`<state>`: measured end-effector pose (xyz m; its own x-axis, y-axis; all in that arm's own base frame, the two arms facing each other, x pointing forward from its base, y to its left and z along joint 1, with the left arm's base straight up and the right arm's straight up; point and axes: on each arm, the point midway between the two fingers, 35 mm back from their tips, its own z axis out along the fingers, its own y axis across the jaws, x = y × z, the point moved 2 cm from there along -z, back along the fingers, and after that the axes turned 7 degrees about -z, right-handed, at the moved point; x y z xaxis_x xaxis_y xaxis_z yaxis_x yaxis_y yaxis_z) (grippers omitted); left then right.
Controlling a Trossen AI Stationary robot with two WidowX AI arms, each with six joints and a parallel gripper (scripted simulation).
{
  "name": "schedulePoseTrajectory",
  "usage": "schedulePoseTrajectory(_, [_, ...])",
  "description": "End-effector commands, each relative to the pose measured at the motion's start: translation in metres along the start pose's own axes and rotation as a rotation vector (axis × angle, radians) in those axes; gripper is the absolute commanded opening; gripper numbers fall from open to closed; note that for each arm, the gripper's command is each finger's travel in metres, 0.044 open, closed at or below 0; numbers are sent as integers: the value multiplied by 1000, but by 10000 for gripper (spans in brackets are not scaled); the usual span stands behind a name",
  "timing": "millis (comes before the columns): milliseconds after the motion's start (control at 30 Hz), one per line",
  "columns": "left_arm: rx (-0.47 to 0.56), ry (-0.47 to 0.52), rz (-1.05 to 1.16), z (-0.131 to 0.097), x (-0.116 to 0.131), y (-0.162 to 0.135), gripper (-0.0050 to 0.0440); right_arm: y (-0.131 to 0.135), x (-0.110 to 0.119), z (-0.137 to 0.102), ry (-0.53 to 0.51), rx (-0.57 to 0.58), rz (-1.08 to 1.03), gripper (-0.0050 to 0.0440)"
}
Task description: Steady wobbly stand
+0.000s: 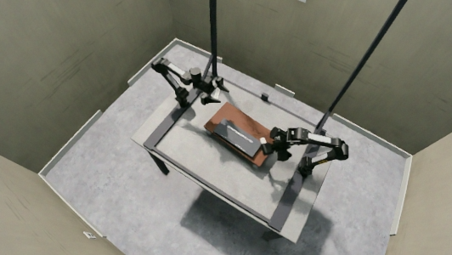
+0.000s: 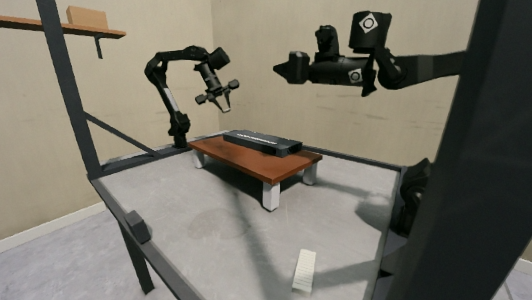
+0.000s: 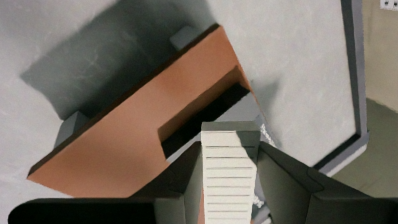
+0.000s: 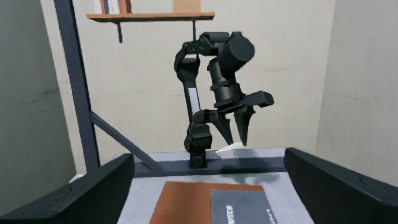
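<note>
Clenched, in the left gripper point(image 1: 263, 144) point(image 2: 226, 109) point(image 3: 228, 148) point(image 4: 238, 146), on a ridged wedge point(image 1: 262, 140) point(image 2: 225, 106) point(image 3: 229, 170) point(image 4: 231, 147), above the stand point(image 1: 229, 112) point(image 2: 235, 155) point(image 3: 110, 150) point(image 4: 182, 200) and partly hiding the network switch point(image 1: 240, 138) point(image 2: 265, 143) point(image 3: 240, 107) point(image 4: 240, 205) atop it in the left wrist view. Released and without a load in the right gripper point(image 1: 224, 95) point(image 2: 275, 68) point(image 4: 211, 157). On the table, near the exterior camera, a second wedge point(image 1: 217, 93) point(image 2: 304, 272). Cut off below in the right wrist view: stand and switch.

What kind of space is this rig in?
Probably a small robotics lab or workshop: two arms on a framed table, bare plain walls, and a wooden wall shelf carrying a cardboard-coloured box.
</note>
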<state>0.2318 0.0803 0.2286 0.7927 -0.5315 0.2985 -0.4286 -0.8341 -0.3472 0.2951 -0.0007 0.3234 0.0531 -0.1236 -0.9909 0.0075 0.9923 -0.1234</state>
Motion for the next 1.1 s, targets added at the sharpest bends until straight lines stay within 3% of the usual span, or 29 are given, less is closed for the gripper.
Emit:
schedulePoseTrajectory(0, [10, -70, -165, 9, -30, -17, -50, -2, -18, -3, -47, 6, -1, 400])
schedulePoseTrajectory(133, [10, -129, -311, 16, -57, -25, -50, -2, -18, -3, -47, 6, -1, 400])
schedulePoseTrajectory(200, [10, -129, -311, 16, -57, -25, -50, -2, -18, -3, -47, 6, -1, 400])
schedulePoseTrajectory(467, [-10, -246, -597, 27, -111, -28, -50, -2, -18, -3, -47, 6, -1, 400])
schedulePoseTrajectory(500, [-138, -297, -560, 52, -111, -4, -50, -2, -18, -3, -47, 6, -1, 400])
schedulePoseTrajectory(533, [-181, -312, -509, 62, -109, 7, -50, -2, -18, -3, -47, 6, -1, 400])
schedulePoseTrajectory(567, [-117, -287, -507, 54, -107, -5, -50, -2, -18, -3, -47, 6, -1, 400])
schedulePoseTrajectory(767, [-126, -306, -511, 59, -109, -2, -50, -2, -18, -3, -47, 6, -1, 400])
schedulePoseTrajectory(1067, [-209, -356, -524, 71, -117, 17, -50, -2, -18, -3, -47, 6, -1, 400])
